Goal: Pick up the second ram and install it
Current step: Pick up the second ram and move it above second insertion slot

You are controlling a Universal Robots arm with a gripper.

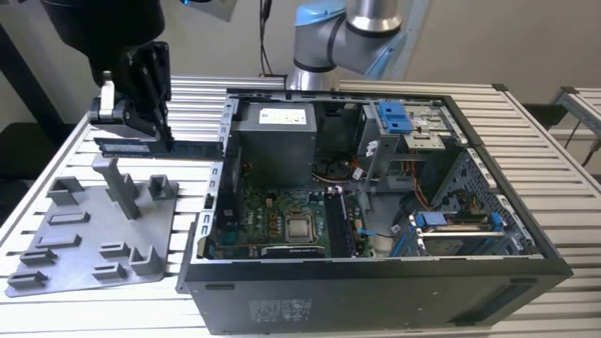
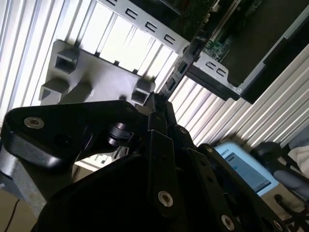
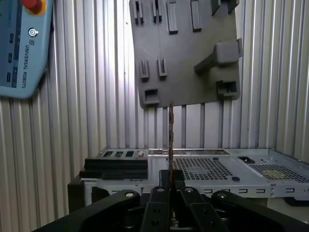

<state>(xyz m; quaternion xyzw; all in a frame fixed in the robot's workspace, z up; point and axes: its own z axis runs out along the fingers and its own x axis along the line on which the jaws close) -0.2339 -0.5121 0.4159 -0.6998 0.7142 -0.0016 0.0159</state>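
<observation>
One gripper [image 1: 150, 132] is clenched on the single second ram [image 1: 193, 148] and holds it level in the air above the far edge of the one grey fixture tray [image 1: 80, 257]. The stick's free end is near the side wall of the one open computer case [image 1: 376, 296]. Bare slatted table [image 1: 554, 183] surrounds both.

Exterior view: high, oblique, over computer case [image 1: 376, 292] and grey tray [image 1: 83, 241]. Wrist views: close behind jaws, sharing tray.
</observation>
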